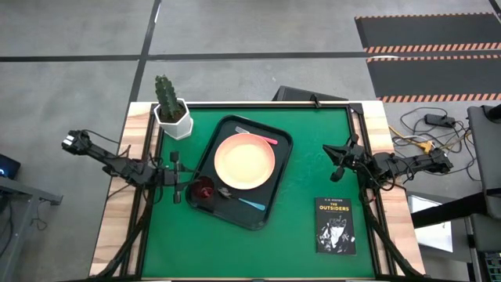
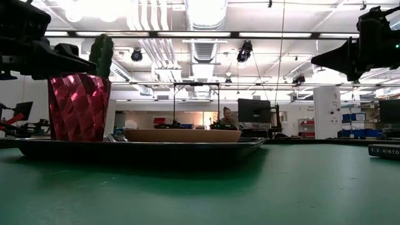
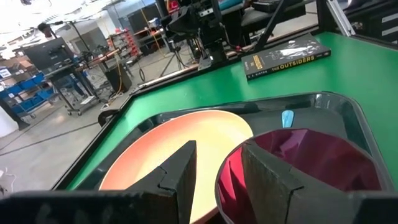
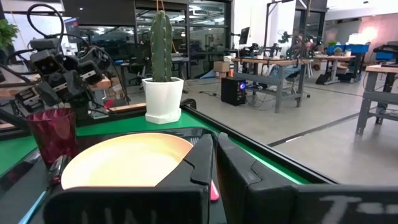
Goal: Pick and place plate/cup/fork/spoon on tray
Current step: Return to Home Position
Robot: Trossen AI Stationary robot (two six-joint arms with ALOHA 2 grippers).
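The small dark red translucent cup stands in the near-black rectangular tray, at the corner just ahead of the left gripper, whose fingers are narrowly parted and empty (round peach-pink plate beside it). Retreat looks safest straight backward. The right gripper, closed, hangs well apart.

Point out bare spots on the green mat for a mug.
Bare mat between the tray and right gripper; also the wide strip from the book to the mat's left edge. Crowded: tray's left edge, by the cup and left gripper.
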